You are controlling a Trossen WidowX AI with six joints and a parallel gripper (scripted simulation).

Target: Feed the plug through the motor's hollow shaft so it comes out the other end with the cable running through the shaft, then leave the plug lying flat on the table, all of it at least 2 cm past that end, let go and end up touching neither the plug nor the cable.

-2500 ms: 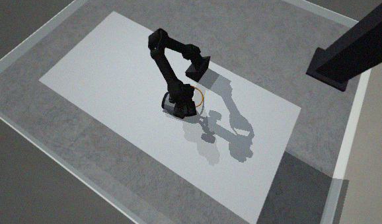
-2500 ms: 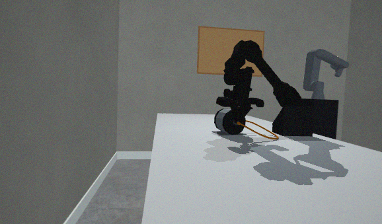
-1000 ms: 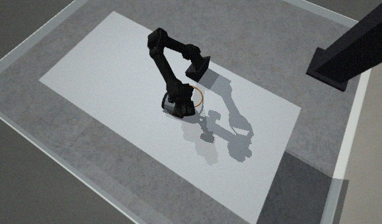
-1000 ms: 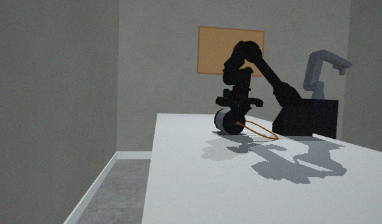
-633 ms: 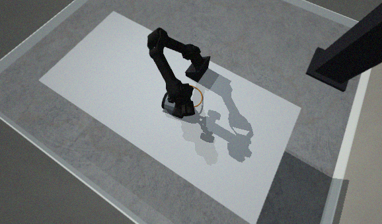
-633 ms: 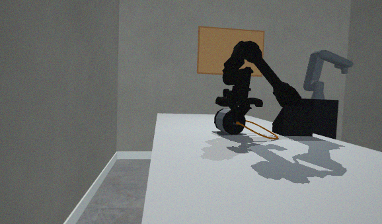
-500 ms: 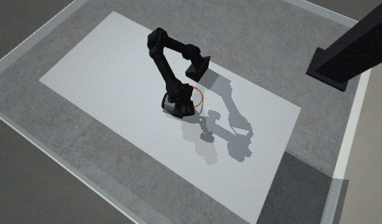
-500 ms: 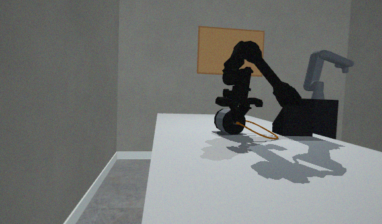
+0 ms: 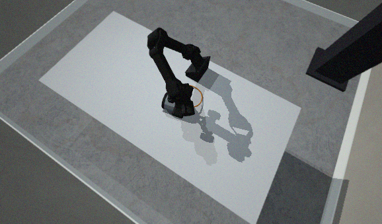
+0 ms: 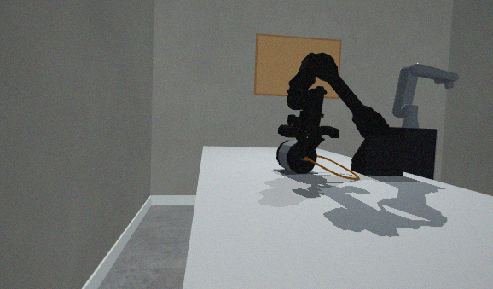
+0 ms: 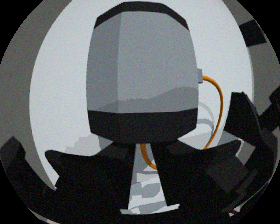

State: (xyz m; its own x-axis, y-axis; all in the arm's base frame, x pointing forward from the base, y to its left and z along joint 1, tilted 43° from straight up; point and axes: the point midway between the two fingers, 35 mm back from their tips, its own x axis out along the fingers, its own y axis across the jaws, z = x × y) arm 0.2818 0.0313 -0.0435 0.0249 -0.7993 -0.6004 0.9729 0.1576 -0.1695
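At frame centre on the white table (image 9: 99,67), the grey motor (image 10: 287,156) lies on its side, its long axis level and its dark end facing the exterior camera. That side view shows the orange cable (image 10: 337,169) looping out of the shaft end; from overhead it shows as an arc beside the motor. The gripper (image 11: 148,156), nearly closed, pinches the cable just beside the motor's dark band.

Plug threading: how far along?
Done: the orange cable loops from the table back to the motor shaft mouth, and the gripper is clamped on it there.
In hand: feeding at the shaft mouth; the plug itself is not visible.
Left: no exit at the far end visible, then lay the plug flat, release, back away.
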